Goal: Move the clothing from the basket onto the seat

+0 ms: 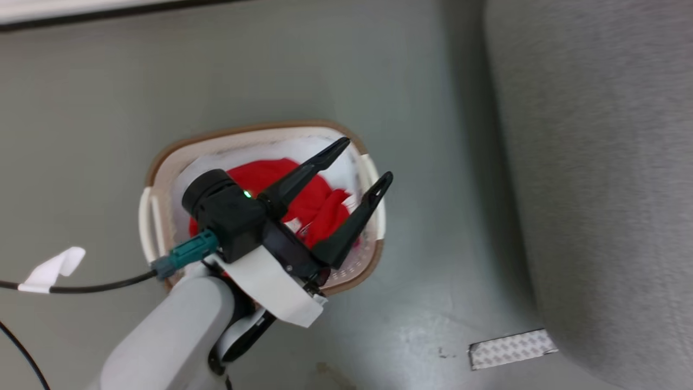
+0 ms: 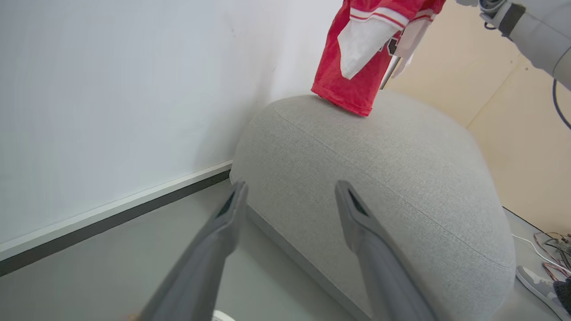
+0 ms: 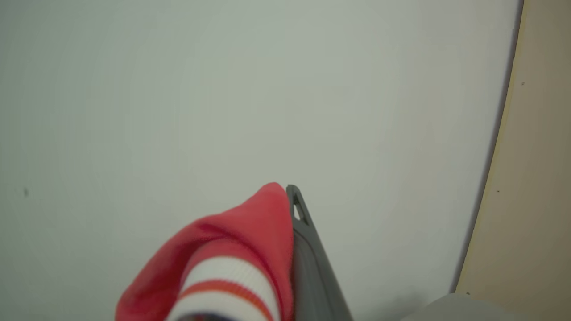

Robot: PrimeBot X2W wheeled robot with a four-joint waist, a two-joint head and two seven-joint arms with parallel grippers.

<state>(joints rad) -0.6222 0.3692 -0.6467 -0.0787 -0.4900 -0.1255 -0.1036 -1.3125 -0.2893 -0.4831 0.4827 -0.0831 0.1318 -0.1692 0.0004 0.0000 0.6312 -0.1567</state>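
Note:
The basket [image 1: 162,162] stands on the grey floor with red clothing [image 1: 270,176] heaped inside. My left gripper [image 1: 367,158] hovers above it, open and holding nothing, its fingers angled toward the seat [image 1: 595,162] on the right. In the left wrist view the left gripper [image 2: 291,185] faces the rounded end of the seat [image 2: 379,169]. A red garment [image 2: 352,80] with white panels hangs there from my right arm [image 2: 535,26], its hem at the seat's top. My right gripper [image 3: 285,196] is shut on that red garment [image 3: 232,249]; a striped cuff hides one finger.
A white wall with a dark baseboard [image 2: 111,214] runs behind the seat. A strip of white tape [image 1: 511,348] lies on the floor near the seat's corner. A black cable with a white tag [image 1: 54,268] trails at the left. A grey shoe [image 2: 539,285] and wires lie beyond the seat.

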